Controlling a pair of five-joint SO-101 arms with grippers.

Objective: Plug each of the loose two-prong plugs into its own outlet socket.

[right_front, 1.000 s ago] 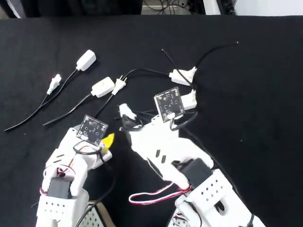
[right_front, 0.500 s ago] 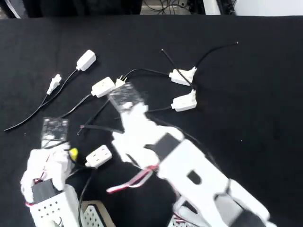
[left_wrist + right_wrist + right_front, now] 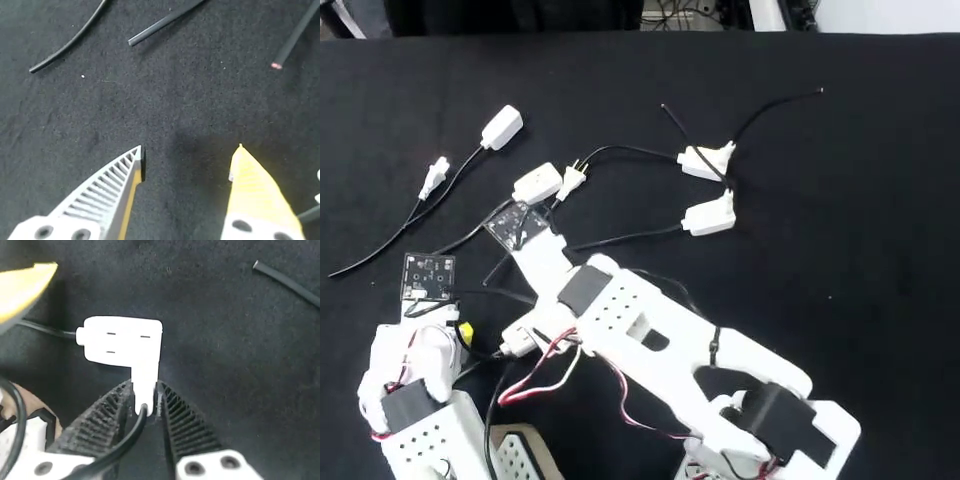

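A table [image 3: 880,200] draped in black cloth lies under the left gripper [image 3: 189,150] and runs well ahead of it. Past its far edge sit a dark recess with tangled cables [image 3: 670,12] and a pale surface [image 3: 885,12]. The light is even.

No writing, number, brand or sign could be read in any view. The white outlet socket [image 3: 122,340] showed only its plain slots on its face, and the plug [image 3: 145,385] pressed against it was bare white. The small dark board [image 3: 428,277] on an arm's wrist carried pale specks too small to make out as letters or digits.
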